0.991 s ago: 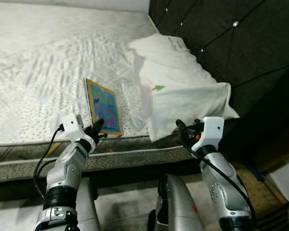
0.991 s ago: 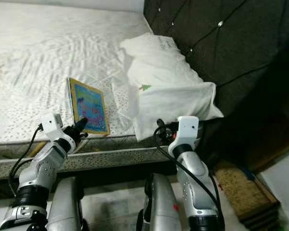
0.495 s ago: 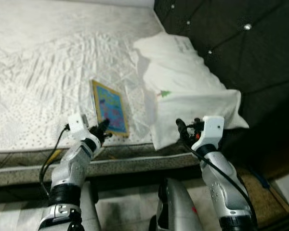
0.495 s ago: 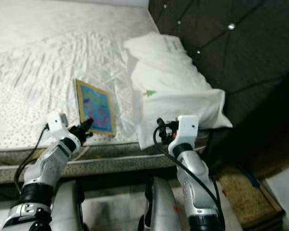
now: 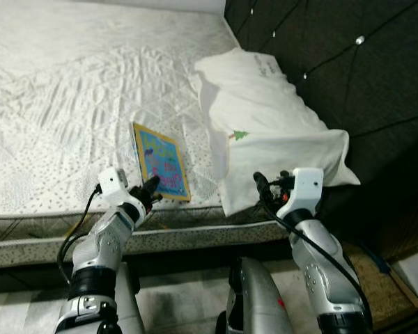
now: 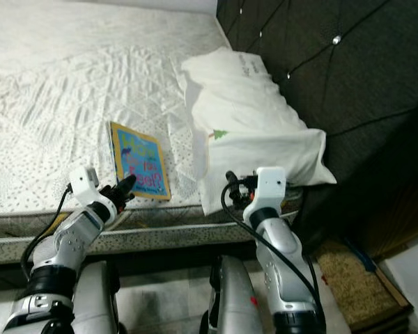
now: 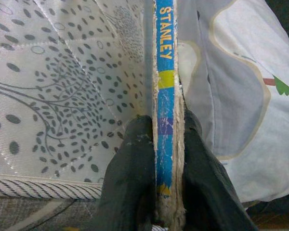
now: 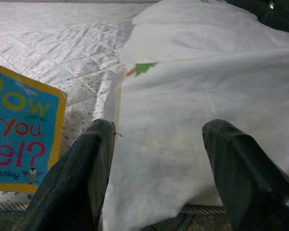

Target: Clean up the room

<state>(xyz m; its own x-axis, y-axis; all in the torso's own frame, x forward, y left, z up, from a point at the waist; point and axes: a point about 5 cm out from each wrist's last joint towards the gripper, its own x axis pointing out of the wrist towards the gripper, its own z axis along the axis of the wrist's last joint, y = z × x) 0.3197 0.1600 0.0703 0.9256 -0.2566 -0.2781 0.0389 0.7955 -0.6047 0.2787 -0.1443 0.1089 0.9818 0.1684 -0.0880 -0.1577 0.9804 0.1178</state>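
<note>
The book (image 5: 161,161) is held up on edge, tilted, over the bed (image 5: 56,104) near its front edge, just beside the pillow (image 5: 272,132). The left gripper (image 7: 166,159) is clamped on the book's near edge, fingers (image 7: 135,163) pressing either cover, likely because that edge is easiest to reach for lifting. The right gripper (image 8: 156,168) hovers with fingers apart before the pillow's front edge, perhaps ready for it.
</note>
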